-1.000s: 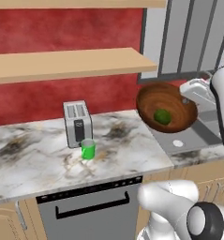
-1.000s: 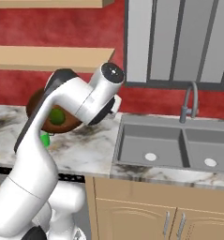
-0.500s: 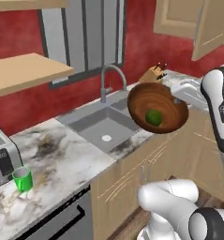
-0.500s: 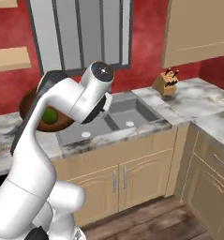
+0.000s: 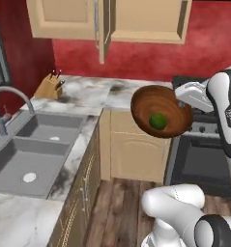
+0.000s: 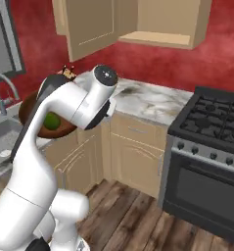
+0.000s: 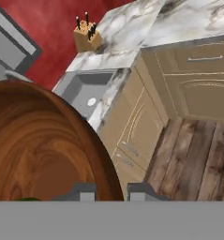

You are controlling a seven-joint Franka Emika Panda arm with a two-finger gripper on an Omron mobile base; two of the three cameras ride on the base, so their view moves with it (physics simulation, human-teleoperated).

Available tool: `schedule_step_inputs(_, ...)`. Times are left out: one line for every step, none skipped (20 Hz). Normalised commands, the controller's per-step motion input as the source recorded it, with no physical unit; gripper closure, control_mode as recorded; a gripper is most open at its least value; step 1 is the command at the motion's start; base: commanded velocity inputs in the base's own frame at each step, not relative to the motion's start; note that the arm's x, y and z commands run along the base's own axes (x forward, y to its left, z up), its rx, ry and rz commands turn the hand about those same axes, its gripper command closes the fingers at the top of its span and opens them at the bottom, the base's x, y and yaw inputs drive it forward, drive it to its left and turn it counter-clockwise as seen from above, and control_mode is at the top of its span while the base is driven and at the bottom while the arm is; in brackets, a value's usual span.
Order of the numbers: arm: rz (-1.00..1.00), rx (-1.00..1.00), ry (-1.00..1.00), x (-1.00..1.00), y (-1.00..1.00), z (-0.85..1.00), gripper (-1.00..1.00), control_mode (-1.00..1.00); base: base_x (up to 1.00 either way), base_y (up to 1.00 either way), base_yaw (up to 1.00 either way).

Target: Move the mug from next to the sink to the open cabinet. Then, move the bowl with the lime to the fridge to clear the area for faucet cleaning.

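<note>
Bowl (image 5: 161, 111) w/ lime (image 5: 158, 120) inside is up in the air, off the counter (image 5: 83, 94), carried over the wood floor (image 5: 122, 202) in front of the corner base cabinets, between sink (image 5: 32, 154) and stove (image 6: 206, 122). Gripper (image 7: 110, 190) is nearly closed, fingers pinching the bowl's rim, one inside, one outside; bowl tilts some but lime sits in it. Judging progress: no mug to be seen beside the sink or near the faucet (image 5: 6, 108), but it was still by the toaster earlier and inside of the open cabinet (image 6: 138, 22) is empty, so mug leg prob not done. Second leg approx midway: bowl lifted, in transit. Left to do: reach fridge, set bowl inside, let go; mug leg too. Risk: lime rolling out if tilt grows.
</note>
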Motion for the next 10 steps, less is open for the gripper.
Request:
schedule_step_inputs(0.00,0.00,0.00,0.00,0.00,0.00,1.00,1.00,0.00,0.00,-0.98)
schedule_step_inputs(0.00,0.00,0.00,0.00,0.00,0.00,1.00,1.00,0.00,0.00,-0.97)
schedule_step_inputs(0.00,0.00,0.00,0.00,0.00,0.00,1.00,1.00,0.00,0.00,-0.99)
schedule_step_inputs(0.00,0.00,0.00,0.00,0.00,0.00,1.00,1.00,0.00,0.00,-1.00)
schedule_step_inputs(0.00,0.00,0.00,0.00,0.00,0.00,1.00,1.00,0.00,-0.02,-1.00)
schedule_step_inputs(0.00,0.00,0.00,0.00,0.00,0.00,1.00,1.00,0.00,-0.01,-1.00)
schedule_step_inputs(0.00,0.00,0.00,0.00,0.00,0.00,1.00,1.00,0.00,0.00,-1.00)
schedule_step_inputs(0.00,0.00,0.00,0.00,0.00,0.00,1.00,1.00,0.00,0.00,-1.00)
schedule_step_inputs(0.00,0.00,0.00,0.00,0.00,0.00,1.00,1.00,0.00,-0.04,-1.00)
schedule_step_inputs(0.00,0.00,0.00,0.00,0.00,0.00,1.00,1.00,0.00,-0.04,-1.00)
